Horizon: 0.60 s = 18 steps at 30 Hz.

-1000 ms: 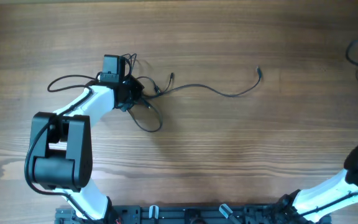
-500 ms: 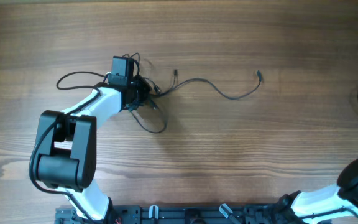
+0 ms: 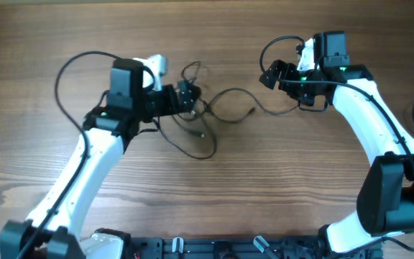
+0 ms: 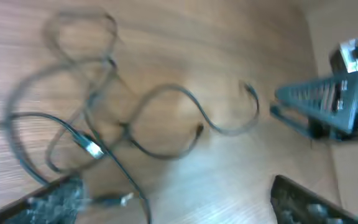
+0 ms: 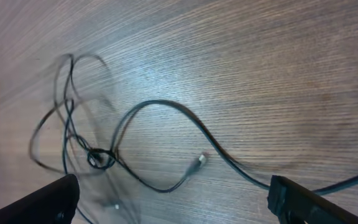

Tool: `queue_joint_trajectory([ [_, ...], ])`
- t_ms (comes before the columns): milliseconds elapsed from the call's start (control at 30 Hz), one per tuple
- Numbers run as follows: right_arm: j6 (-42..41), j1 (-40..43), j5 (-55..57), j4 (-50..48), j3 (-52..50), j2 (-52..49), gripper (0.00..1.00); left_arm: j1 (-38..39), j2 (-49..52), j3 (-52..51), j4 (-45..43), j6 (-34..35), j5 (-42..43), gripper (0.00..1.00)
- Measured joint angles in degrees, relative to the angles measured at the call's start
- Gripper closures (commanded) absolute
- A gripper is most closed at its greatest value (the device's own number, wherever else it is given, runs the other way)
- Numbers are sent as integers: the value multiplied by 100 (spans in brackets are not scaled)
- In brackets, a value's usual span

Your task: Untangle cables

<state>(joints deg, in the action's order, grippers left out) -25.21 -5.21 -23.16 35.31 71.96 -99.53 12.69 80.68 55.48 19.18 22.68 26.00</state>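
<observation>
Overhead view: cables (image 3: 205,121) are lying knotted near the counter's (image 3: 214,205) middle; left end effector (image 3: 186,96) and right end effector (image 3: 270,73) are hovering spread, so separation is likely still pending.

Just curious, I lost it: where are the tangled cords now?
Overhead, the cables sit left of centre on the table, right by the left gripper, one strand trailing toward the right gripper.

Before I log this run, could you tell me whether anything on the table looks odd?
Only the cables: their loops cross in a small knot, with one plug end lying loose nearby. Nothing looks damaged or spilled.
</observation>
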Motion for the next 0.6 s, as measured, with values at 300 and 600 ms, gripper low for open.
queue_joint_trajectory([
  [300,15,-1685,63,-1189,-9,-79,0,-205,-227,-2,833,1696,-2671,0],
  [600,-2581,-3053,-321,-4500,-55,-1788,43,-785,-227,-2,1073,3029,-3311,0],
])
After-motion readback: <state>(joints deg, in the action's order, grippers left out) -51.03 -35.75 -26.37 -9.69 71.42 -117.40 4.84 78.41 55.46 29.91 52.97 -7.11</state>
